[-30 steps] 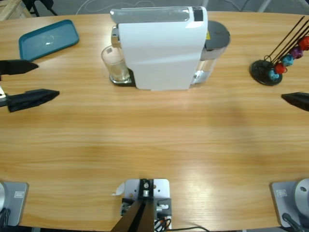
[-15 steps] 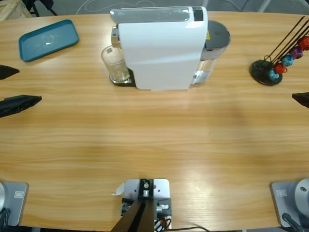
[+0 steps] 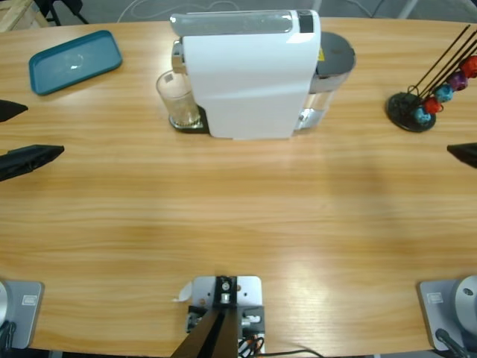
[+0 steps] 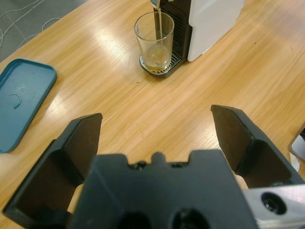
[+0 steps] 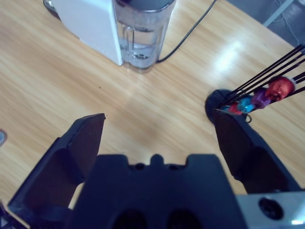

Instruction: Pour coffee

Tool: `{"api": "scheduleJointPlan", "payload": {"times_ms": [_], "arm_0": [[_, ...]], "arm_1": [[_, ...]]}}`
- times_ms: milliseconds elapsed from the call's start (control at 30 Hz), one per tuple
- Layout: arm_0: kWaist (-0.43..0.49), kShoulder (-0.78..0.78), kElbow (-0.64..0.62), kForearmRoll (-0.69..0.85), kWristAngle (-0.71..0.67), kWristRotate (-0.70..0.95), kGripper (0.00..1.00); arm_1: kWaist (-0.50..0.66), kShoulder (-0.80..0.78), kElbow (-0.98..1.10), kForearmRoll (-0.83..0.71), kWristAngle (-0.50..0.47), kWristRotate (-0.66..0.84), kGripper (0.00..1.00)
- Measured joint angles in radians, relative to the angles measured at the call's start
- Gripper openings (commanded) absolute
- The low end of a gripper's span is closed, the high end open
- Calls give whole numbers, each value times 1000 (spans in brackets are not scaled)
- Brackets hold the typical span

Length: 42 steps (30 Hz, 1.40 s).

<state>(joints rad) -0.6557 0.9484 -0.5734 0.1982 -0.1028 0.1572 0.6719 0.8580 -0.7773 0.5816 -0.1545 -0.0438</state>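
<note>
Since the earlier frame, both arms have retreated edgeward. Left hand [image 4: 155, 138], spread and empty, faces the glass [image 4: 154, 40] of coffee [image 4: 155, 54] straight ahead, nearer than the likewise spread right hand [image 5: 157, 138].

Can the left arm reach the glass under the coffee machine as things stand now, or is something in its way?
Probably yes. The left tool is open and faces the glass, with only bare table between them. The coffee machine stands behind the glass, not in front.
</note>
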Motion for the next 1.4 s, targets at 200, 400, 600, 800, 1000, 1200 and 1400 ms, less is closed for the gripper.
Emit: {"api": "scheduleJointPlan", "payload": {"times_ms": [200, 400, 600, 800, 1000, 1200, 1400], "arm_0": [[0, -3, 6, -12, 0, -3, 1000], [0, -14, 23, -39, 0, -3, 1000], [0, -14, 36, -66, 0, -3, 1000], [0, -18, 62, -98, 0, -9, 1000], [0, -18, 62, -98, 0, -31, 1000], [0, -18, 62, -98, 0, -31, 1000], [0, -18, 62, -98, 0, -31, 1000]], "arm_1": [[14, 34, -2, 22, -10, 29, 1000], [40, 4, 0, 22, -9, 29, 1000], [45, -29, 23, -10, 7, 33, 1000], [45, -30, 23, -10, 7, 35, 1000], [45, -30, 23, -10, 7, 35, 1000], [45, -30, 23, -10, 7, 36, 1000], [45, -30, 23, -10, 7, 36, 1000]]}}
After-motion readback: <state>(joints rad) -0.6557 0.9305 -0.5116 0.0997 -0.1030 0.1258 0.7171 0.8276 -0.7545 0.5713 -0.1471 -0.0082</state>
